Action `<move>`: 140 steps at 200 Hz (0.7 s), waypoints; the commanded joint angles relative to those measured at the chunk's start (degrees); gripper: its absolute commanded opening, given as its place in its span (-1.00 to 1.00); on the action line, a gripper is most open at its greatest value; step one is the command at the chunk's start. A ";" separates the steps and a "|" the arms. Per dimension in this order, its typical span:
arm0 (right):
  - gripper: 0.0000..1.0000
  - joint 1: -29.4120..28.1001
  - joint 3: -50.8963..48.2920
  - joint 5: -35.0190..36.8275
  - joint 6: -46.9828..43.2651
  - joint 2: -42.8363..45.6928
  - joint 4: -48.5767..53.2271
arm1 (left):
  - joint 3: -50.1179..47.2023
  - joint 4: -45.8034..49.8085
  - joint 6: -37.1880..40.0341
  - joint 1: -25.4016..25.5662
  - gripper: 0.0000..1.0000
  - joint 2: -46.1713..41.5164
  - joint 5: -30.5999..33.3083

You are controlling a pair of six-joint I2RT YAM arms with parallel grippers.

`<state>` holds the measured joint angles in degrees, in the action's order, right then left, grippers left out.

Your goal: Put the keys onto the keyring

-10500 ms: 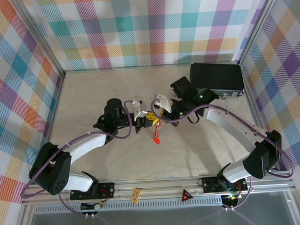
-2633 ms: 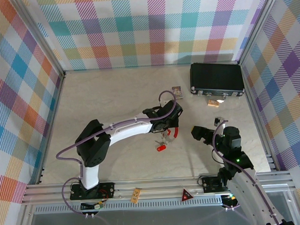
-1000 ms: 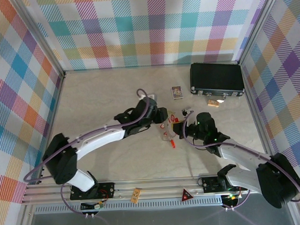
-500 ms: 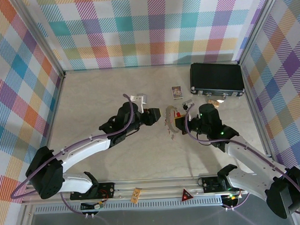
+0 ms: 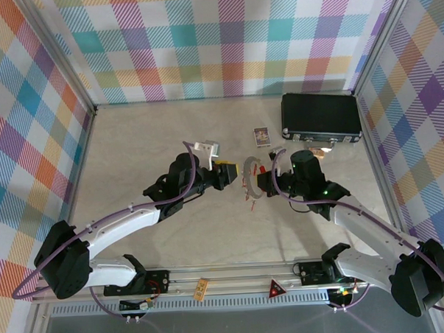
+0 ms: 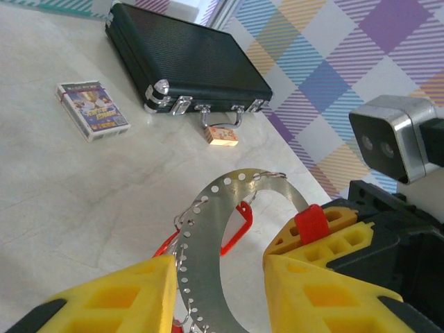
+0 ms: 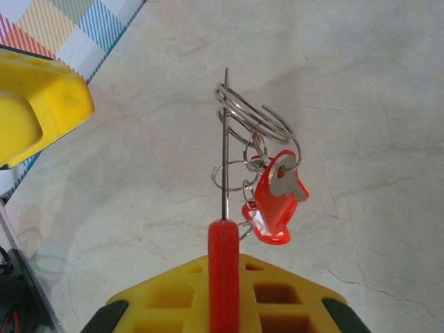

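Note:
The keyring (image 6: 208, 236), a flat perforated metal crescent with a red end cap (image 6: 311, 223), hangs above the table. My right gripper (image 7: 223, 262) is shut on that red cap; the band (image 7: 224, 152) rises edge-on from it. Red keys (image 7: 272, 201) dangle from small wire loops on the band, also seen as red tags (image 6: 234, 230) behind it. My left gripper (image 6: 218, 269) is open, with its yellow fingers (image 6: 118, 295) just short of the band. From above, the left gripper (image 5: 233, 173) is just short of the keyring (image 5: 248, 177) held by the right gripper (image 5: 264, 181).
A black case (image 5: 321, 116) lies at the back right, with a small orange tag (image 6: 222, 135) at its front latch. A small picture card box (image 5: 261, 137) sits left of the case. Plaid walls enclose the table (image 5: 147, 140).
The right gripper has taken hold of the keyring and turned it towards the left arm. The left gripper has moved right until its fingers are just short of the band, and its jaws have opened wider.

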<state>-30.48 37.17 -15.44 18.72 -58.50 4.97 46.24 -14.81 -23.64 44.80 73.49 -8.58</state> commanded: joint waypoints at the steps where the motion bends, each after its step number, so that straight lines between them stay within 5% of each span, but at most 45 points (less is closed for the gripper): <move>1: -1.00 -0.37 2.46 -0.47 1.38 1.37 -0.25 | -0.41 -1.01 2.14 -0.15 -0.26 0.16 -3.29; 54: -1.00 -0.19 2.72 4.22 11.81 1.56 -2.33 | -1.47 -0.44 3.12 0.85 -0.23 1.05 -3.88; 140: -1.00 -0.28 10.49 11.88 33.94 -4.49 8.94 | -6.18 -2.99 24.24 13.28 -0.07 -1.59 10.19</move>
<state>-30.46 44.31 -5.78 43.77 -60.55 9.21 42.39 -13.98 -8.12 54.89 73.03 -3.88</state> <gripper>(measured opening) 0.094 0.450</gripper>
